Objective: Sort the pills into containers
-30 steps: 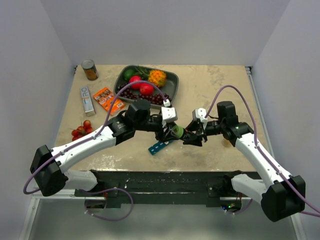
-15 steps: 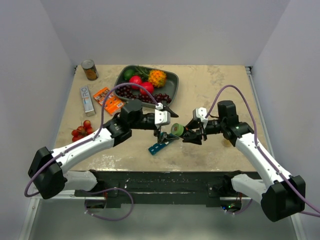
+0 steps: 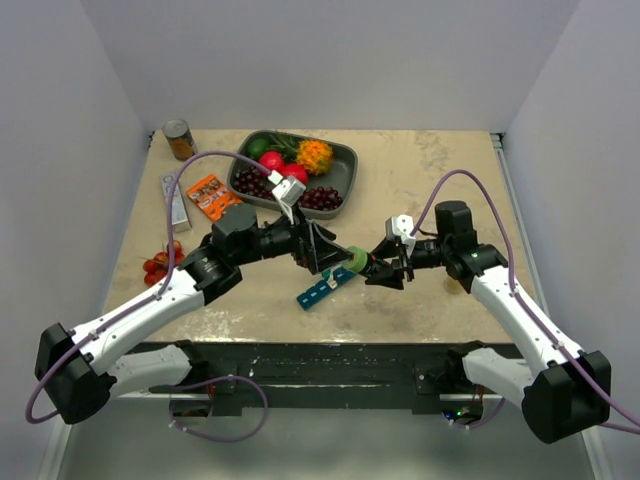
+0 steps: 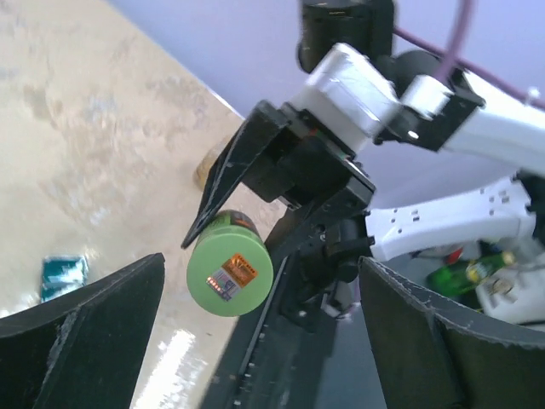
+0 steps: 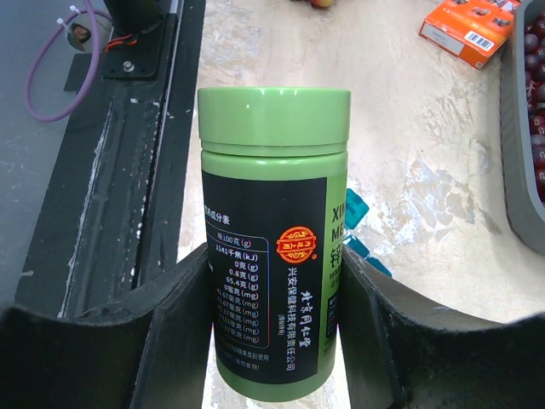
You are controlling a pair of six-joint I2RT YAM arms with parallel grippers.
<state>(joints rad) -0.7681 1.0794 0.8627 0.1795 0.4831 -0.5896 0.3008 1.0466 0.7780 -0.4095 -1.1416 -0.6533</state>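
While the beige table (image 3: 440, 180) is viewed from above, two white arms are seen stretched over it toward its middle front. At the far side of the table a dark grey tray (image 3: 345, 172) is placed, and it is filled with fruit. The left gripper (image 3: 322, 250) is held above the table with its fingers spread wide, and nothing is gripped between them. It is pointed at the right gripper (image 3: 380, 270), which is just beside it. A green bottle (image 3: 356, 264) is pinched by the right gripper at its lower body, with both fingers pressed against the black label. The bottle is carried in the air with its green cap turned toward the left gripper, and the cap is not touched by the left fingers. Under the two grippers, near the front edge of the table, the teal-blue pill organizer (image 3: 322, 289) is laid flat and slanted, apart from the bottle. At the left side an orange box (image 3: 210, 195), a white and blue box (image 3: 168, 190), a small can (image 3: 179, 139) and some red cherry tomatoes (image 3: 160, 262) are seen.
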